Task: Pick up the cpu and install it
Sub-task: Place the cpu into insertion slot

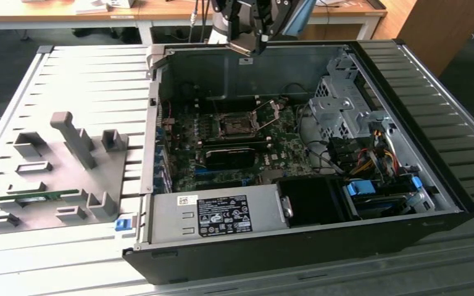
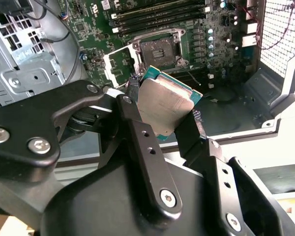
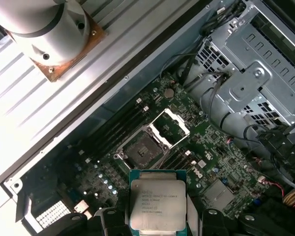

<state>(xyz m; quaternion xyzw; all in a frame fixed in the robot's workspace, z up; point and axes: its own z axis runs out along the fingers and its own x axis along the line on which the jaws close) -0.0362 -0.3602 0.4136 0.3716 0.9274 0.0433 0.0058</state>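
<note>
I have gripper (image 2: pixel 163 109) clamped on cpu (image 2: pixel 169 101), pinching two opposite edges. Socket (image 3: pixel 142 150) lies open below hand, well apart. Chip seems tilted in grip, hard to be sure. My judgement: level it, square its corners to socket.

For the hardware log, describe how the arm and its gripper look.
The gripper is matte black, with two flat bar-shaped fingers on hinged links fastened by silver screws. In the first wrist view, a pale grey cylindrical arm section sits on a rust-brown square plate.
</note>
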